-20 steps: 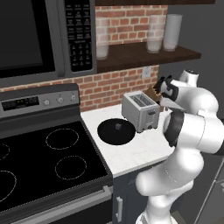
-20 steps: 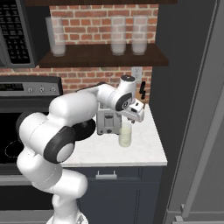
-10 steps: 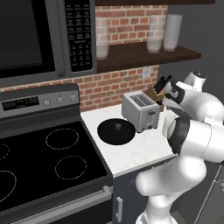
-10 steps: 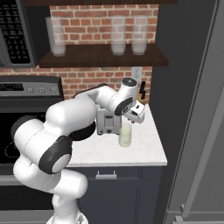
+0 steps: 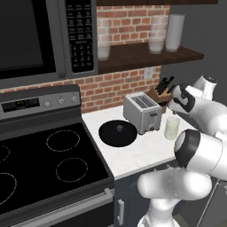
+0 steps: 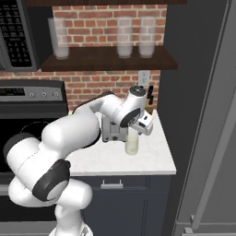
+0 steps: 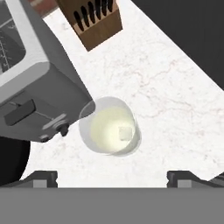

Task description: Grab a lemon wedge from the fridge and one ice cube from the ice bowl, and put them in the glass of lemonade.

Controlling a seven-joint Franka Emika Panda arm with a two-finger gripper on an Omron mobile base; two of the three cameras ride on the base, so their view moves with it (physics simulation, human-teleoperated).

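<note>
White marble counter (image 7: 175,109) is carrying the glass of lemonade (image 7: 109,127), with the ice cube (image 7: 125,132) floating inside, seen from the hand camera. Left base view is showing the ice bowl (image 5: 117,133) left of the toaster (image 5: 142,113); gripper (image 7: 111,177) fingers are spreading wide apart above the glass, holding nothing.

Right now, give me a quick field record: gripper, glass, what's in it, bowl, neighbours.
gripper: open, empty, above the glass
glass: upright on the counter, beside the toaster
contents: pale lemonade, one ice cube floating; no wedge seen
ice bowl: left of the toaster
knife block: behind the glass
</note>
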